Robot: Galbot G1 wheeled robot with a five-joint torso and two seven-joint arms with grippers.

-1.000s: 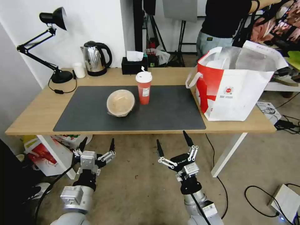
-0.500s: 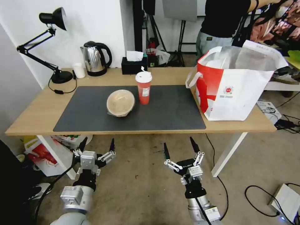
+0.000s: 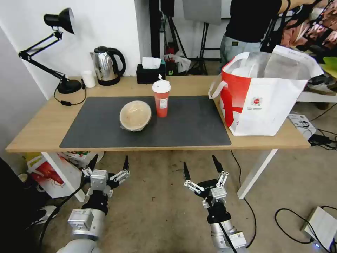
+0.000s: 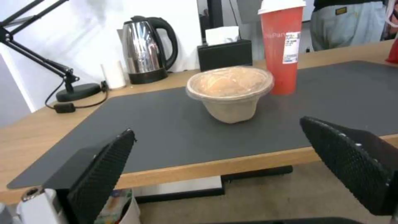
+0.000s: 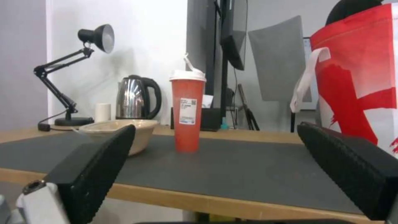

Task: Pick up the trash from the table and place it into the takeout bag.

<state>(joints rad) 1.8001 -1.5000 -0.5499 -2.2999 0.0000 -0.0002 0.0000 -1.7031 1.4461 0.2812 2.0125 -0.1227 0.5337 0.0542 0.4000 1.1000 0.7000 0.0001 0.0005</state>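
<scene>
You saw red cup (image 3: pixel 161 98) standing straight up, lid on top, beside tan bowl (image 3: pixel 135 115); left gripper (image 3: pixel 109 162) and right gripper (image 3: pixel 199 167) hung in front of table (image 3: pixel 42 126), fingers wide apart, holding nothing.

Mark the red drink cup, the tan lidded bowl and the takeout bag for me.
red drink cup (image 3: pixel 162 102), head view, on the red body below the white lid.
tan lidded bowl (image 3: pixel 135 114), head view, on the middle of the lid.
takeout bag (image 3: pixel 273 109), head view, on the white front panel.
</scene>
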